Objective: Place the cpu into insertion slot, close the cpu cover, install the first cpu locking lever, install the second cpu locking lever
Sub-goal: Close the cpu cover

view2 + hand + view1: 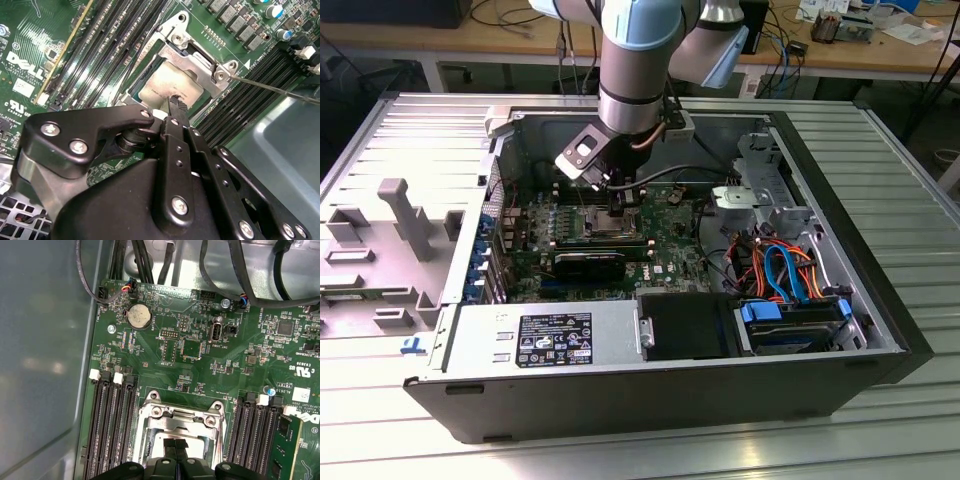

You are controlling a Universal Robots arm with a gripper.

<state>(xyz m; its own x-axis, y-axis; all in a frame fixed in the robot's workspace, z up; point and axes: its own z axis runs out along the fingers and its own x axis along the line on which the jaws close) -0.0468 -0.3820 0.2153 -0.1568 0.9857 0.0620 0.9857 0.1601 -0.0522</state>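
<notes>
Item: end effector (pixel 175 444), fingers narrow, holding nothing; tips down on cpu (pixel 167 82), probably to seat it. Cpu lies in insertion slot (pixel 588 220), 12 o'clock from power supply (pixel 550 340) in the exterior view. The cpu cover (pixel 197 67) lies flat around it.

White lettering (pixel 22 62) marks the green board (pixel 200 375), a label (pixel 556 332) the power supply (pixel 480 342).

Dark-grey tower case (pixel 650 400) lies open in the middle of the ribbed aluminium bench (pixel 910 420), black gripper (pixel 620 203) down just over the silver-rimmed square insertion slot (pixel 592 222) on the green motherboard (pixel 675 238).
</notes>
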